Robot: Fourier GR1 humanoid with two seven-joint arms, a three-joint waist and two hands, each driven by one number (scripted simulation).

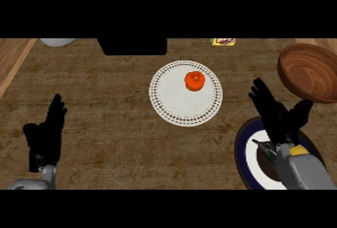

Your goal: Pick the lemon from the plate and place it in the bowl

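An orange-red fruit [195,80], apparently the lemon, is sitting on the white plate [172,104] toward one o'clock. The right hand [280,116] is hovering open at the plate's four o'clock; the left hand [46,129] is resting open. The fruit looks light, round and liable to roll, so grasping across its middle seems best. The wooden bowl [309,71] is waiting at the fruit's three o'clock.

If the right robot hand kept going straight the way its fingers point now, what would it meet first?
The right robot hand points up and slightly left, between the white plate and the wooden bowl. That line looks free over bare counter, though height is unclear.
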